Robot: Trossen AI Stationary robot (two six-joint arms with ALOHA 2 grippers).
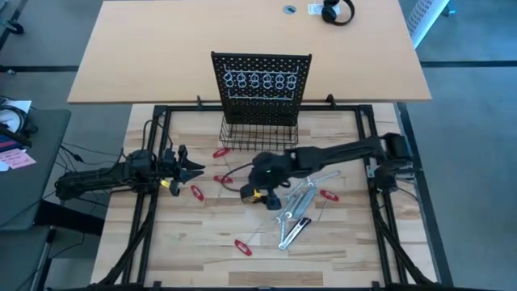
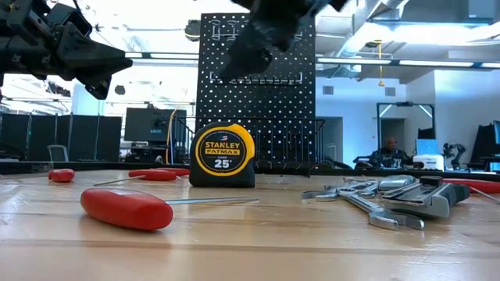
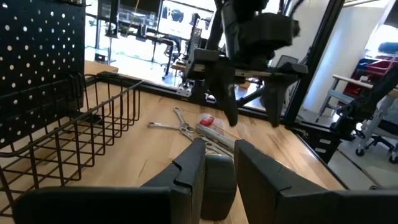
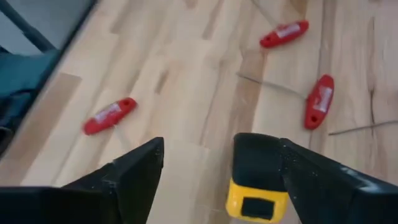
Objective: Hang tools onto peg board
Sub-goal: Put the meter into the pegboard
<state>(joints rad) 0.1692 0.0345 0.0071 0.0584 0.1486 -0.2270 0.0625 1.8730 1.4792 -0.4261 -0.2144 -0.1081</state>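
Right gripper point(image 4: 196, 180) wide open over the yellow tape measure point(image 1: 257, 194); left gripper point(image 1: 194, 170) narrow, empty, raised.

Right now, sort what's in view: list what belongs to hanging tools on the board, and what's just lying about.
Job:
peg board
its wire basket
red-handled tools
silver wrenches

Lying about:
tape measure, on the table under the right end effector
headphones on the far desk

Red-handled tools point(image 1: 242, 246) and silver wrenches point(image 1: 300, 194) lie scattered — peg board point(image 1: 260, 85) upright behind.
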